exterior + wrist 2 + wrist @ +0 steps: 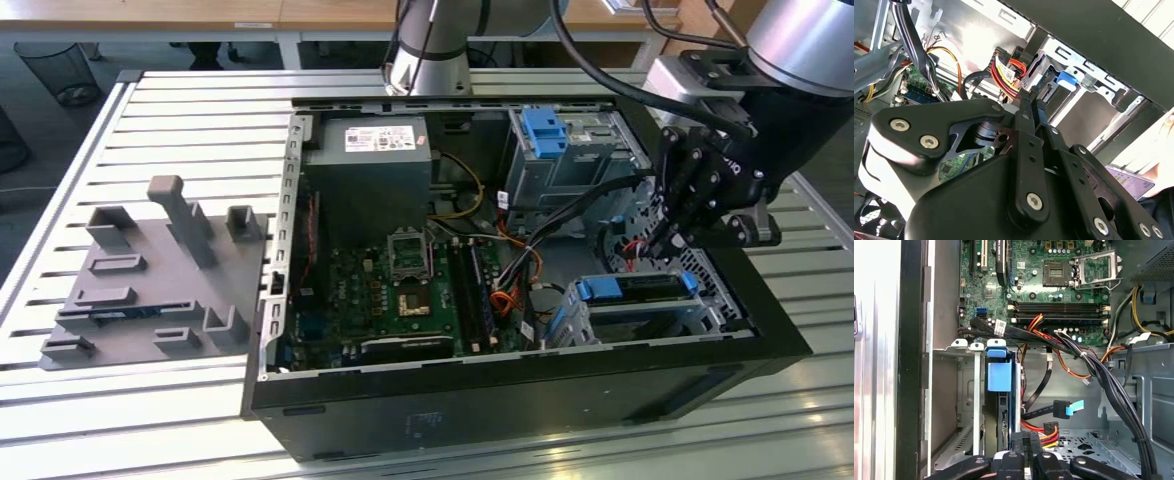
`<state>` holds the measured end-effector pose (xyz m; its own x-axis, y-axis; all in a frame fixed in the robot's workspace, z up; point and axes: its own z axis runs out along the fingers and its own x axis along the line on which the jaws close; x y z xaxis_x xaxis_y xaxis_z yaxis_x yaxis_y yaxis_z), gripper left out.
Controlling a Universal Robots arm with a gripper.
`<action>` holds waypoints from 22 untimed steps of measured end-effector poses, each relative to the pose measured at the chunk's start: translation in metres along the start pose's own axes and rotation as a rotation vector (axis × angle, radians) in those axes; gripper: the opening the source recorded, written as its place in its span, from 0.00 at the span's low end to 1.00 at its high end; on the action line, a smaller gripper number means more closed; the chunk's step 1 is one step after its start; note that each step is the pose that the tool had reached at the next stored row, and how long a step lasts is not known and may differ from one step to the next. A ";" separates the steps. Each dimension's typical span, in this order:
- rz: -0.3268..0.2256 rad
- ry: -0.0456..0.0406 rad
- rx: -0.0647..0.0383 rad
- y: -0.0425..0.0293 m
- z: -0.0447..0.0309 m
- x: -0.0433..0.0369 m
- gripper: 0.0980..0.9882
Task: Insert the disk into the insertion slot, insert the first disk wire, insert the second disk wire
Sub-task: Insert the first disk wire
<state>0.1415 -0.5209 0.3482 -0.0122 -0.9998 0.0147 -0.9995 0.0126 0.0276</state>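
1. Sitting on edge in the slot [577, 318], the disk [1000, 376] points its long edge straight at the gripper [1026, 460].
2. Fingers [1023, 117] are pressed together, with nothing visible between them.
3. Red-and-yellow wire plug [1050, 432] lies just beside them, and the blue-tipped plug [1070, 409] is near.

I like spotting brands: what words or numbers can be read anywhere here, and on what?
White sticker on the grey metal power supply box: too small to read.
White tag on the black cable: blurred, unreadable.
Green circuit board print: too small.
Nothing is legible.
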 end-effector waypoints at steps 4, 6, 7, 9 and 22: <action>0.000 0.0001 0.000 0.0002 0.0007 0.0002 0.07; -0.001 0.0000 0.000 0.0001 0.0013 0.0002 0.07; -0.001 0.0001 0.000 0.0001 0.0016 0.0002 0.07; -0.001 0.0000 0.000 0.0001 0.0025 0.0002 0.07; -0.001 0.0001 0.000 -0.0002 0.0079 0.0114 0.07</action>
<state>0.1413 -0.5323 0.3405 -0.0108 -0.9998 0.0147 -0.9996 0.0112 0.0273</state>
